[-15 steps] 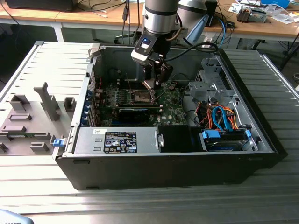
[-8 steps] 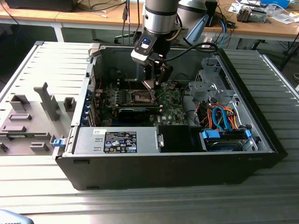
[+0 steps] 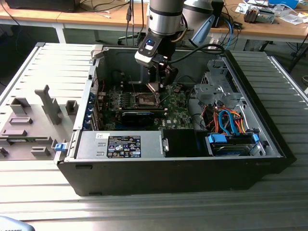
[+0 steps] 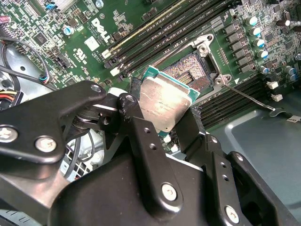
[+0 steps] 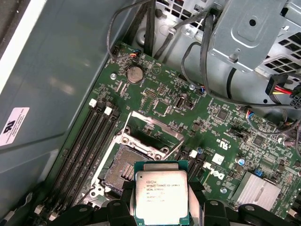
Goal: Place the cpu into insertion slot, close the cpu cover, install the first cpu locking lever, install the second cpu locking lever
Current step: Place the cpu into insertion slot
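The surface is a grey metal top with ribbed slats running across it. An open black computer case lies flat on it, near the middle. To the exterior view's left of the case, several grey holder blocks stand on the slats, close beside the case wall.

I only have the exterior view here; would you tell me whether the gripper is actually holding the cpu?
Observer: Yes. In both wrist views the gripper is shut on the cpu, gripping it by its edges.
Operator: Thank you. Is the socket free to take it?
Observer: In the first wrist view the socket shows bare contacts, and the cpu is not seated in it.
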### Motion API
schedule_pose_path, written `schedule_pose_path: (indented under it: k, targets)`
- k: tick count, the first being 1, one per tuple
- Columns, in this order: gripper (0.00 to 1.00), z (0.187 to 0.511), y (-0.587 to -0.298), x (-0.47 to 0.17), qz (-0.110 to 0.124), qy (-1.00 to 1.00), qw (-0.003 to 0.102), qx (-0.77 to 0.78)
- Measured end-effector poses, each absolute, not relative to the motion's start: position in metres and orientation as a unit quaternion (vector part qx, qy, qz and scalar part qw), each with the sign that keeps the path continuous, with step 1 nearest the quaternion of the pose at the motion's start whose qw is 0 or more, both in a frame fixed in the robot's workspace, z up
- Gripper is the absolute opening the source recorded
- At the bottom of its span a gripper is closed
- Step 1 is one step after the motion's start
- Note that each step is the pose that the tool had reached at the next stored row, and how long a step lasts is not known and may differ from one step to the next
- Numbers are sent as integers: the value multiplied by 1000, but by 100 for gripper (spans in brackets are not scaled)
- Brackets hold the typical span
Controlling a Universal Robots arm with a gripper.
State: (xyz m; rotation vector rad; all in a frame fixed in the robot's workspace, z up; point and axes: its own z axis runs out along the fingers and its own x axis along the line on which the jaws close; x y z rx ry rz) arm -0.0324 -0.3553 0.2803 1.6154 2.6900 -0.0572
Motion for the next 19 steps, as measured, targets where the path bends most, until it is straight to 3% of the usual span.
schedule_pose_path:
  k: [19]
  targets:
    - [54, 280, -355, -32, -18, 854, 2, 521]
